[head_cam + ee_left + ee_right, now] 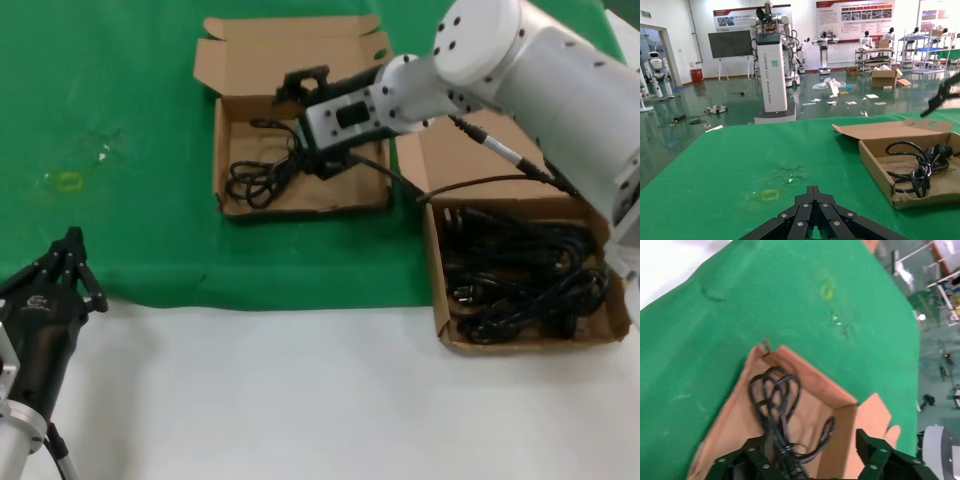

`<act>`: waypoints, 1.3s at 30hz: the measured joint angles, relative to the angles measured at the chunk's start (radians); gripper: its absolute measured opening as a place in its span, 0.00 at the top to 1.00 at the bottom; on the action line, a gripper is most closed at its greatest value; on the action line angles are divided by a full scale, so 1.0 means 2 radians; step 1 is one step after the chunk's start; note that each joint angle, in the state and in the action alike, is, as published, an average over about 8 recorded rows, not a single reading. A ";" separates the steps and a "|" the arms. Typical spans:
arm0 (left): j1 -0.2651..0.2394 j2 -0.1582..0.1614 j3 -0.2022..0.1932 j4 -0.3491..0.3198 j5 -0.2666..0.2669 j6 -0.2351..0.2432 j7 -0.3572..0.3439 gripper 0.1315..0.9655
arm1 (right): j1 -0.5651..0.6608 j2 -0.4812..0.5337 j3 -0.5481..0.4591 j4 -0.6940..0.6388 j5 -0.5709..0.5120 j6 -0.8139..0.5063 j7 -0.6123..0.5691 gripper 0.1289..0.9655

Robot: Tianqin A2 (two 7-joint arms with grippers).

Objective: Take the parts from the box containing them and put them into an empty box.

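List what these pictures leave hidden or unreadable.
- Head view: the right gripper and its arm cover part of the left box.
- Head view: cords in the right box are too tangled to count.
- Right wrist view: the cord runs off the frame edge.

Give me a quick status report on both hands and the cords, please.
Right hand open over left brown cardboard box, one looped thin black power cord lying inside. Left hand parked, shut, near table edge. Remaining cords in right cardboard box. Nothing obstructing.
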 joint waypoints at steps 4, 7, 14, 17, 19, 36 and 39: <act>0.000 0.000 0.000 0.000 0.000 0.000 0.000 0.99 | 0.008 0.000 0.000 -0.008 0.032 -0.006 -0.003 0.49; 0.000 0.000 0.000 0.000 0.000 0.000 0.000 0.99 | 0.015 0.000 0.000 -0.017 0.058 -0.010 -0.008 0.39; 0.000 0.000 0.000 0.000 0.000 0.000 0.000 0.99 | 0.020 0.000 0.000 -0.028 0.086 -0.013 -0.014 0.23; 0.000 0.000 0.000 0.000 0.000 0.000 0.000 0.98 | 0.020 0.000 0.000 -0.029 0.087 -0.013 -0.015 0.16; 0.000 0.000 0.000 0.000 0.000 0.000 0.000 0.98 | 0.020 0.000 0.000 -0.029 0.087 -0.013 -0.015 0.16; 0.000 0.000 0.000 0.000 0.000 0.000 0.000 0.81 | -0.066 0.017 0.067 0.051 0.081 0.027 0.024 0.01; 0.000 0.000 0.000 0.000 0.000 0.000 0.000 0.74 | -0.096 0.023 0.089 0.078 0.079 0.041 0.038 0.00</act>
